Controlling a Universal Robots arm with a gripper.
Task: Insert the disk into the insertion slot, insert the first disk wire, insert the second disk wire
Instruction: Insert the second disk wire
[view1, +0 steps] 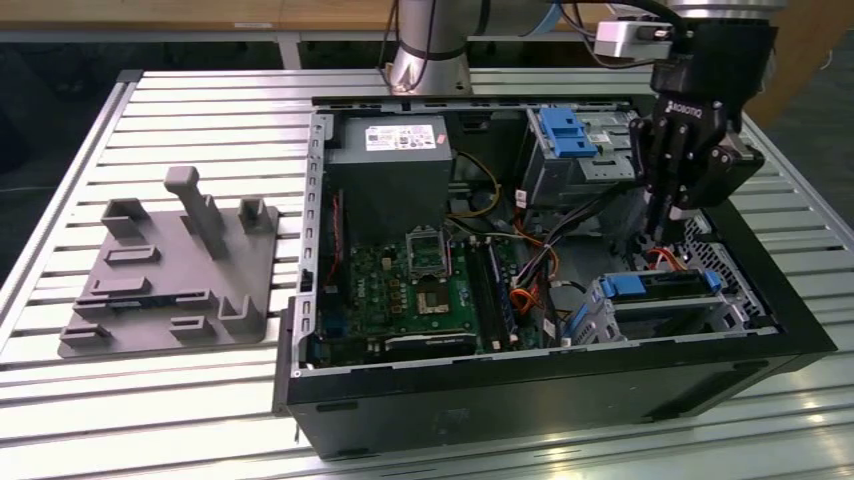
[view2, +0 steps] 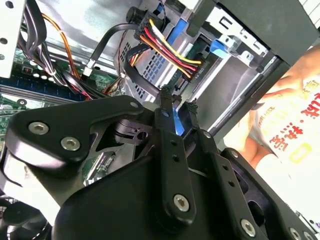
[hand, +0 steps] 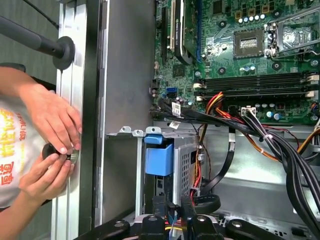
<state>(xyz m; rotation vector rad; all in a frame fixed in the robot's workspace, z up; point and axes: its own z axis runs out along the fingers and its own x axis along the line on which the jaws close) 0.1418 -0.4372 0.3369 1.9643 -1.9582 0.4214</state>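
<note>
The desk (view1: 200, 400) is a slatted metal surface. An open case (view1: 534, 385) lies on it toward the exterior view's right. A grey fixture (view1: 160, 290) lies toward that view's left, close beside the case. The arm (view1: 430, 40) rises from the desk behind the case.

Inside the case:
- The power supply (view1: 394, 170) sits at the far end, with the motherboard (view1: 400, 290) nearer the camera beside it.
- A tall cage (view1: 594, 160) bearing a blue latch (view1: 567, 130) stands at the far corner on the exterior view's right.
- The slot (view1: 681, 315) stands at the near corner on the same side.
- The disk (view1: 661, 285) sits inside the slot, its blue carrier end (hand: 159, 159) facing the case interior.

The tool (view1: 663, 235) hangs over the case just beyond the slot, pointing down. In both wrist views the tool (view2: 178, 100) (hand: 171, 200) is narrow, its fingers (view2: 165, 107) drawn nearly together. Whether they pinch anything cannot be told. Coloured wires (view2: 165, 47) run close to the fingertips, beside the slot.

A person's hand (hand: 52, 122) and a second hand (hand: 45, 177) rest on the desk edge outside the case wall.
</note>
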